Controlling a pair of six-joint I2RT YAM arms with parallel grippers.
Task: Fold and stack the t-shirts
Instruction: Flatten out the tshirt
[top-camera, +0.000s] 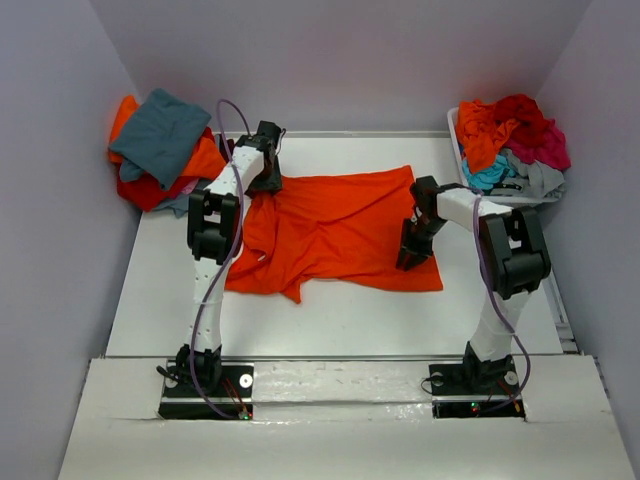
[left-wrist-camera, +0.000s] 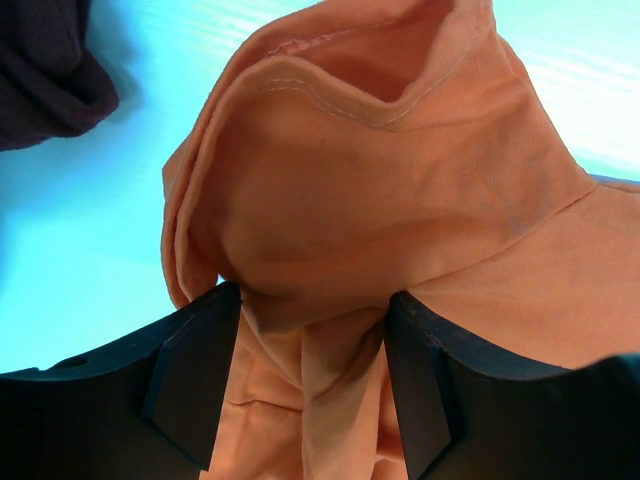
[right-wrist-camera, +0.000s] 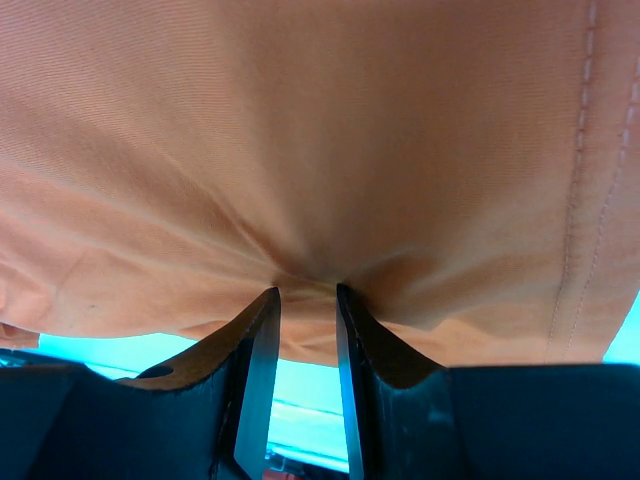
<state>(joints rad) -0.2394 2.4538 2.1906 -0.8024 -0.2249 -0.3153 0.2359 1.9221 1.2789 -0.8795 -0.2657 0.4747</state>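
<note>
A bright orange t-shirt lies spread, with wrinkles, across the middle of the table. My left gripper is at its far left corner. In the left wrist view its fingers stand wide with a thick bunch of the orange cloth filling the gap at the left gripper, and a hemmed fold rises in front of them. My right gripper is at the shirt's right edge. In the right wrist view the orange cloth puckers into the narrow gap at the right gripper.
A loose heap of t-shirts sits at the far left, teal-grey on top of orange and red. A white bin at the far right holds red, magenta, turquoise and grey shirts. Walls close in on three sides.
</note>
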